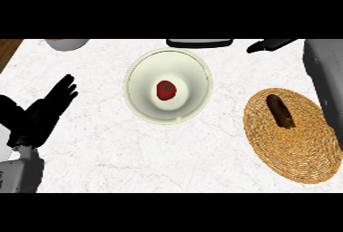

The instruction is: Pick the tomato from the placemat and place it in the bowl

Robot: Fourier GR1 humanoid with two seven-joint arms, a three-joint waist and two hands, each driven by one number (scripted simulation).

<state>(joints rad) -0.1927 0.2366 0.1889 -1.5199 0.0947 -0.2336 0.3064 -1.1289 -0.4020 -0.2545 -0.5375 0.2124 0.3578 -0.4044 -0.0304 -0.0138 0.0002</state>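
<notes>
Sitting in round glossy bowl point(144, 97): smooth red tomato point(166, 89); woven placemat point(295, 149) nearby.

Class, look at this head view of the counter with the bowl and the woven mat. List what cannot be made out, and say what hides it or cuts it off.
- Right hand: in the head view only a dark part shows at the top edge; whether its fingers are open cannot be told.
- Grey object: cut off by the top edge, top left.
- Dark object: cut off by the top edge, behind the bowl.
- Dark brown item on the woven mat: what it is cannot be told.
</notes>
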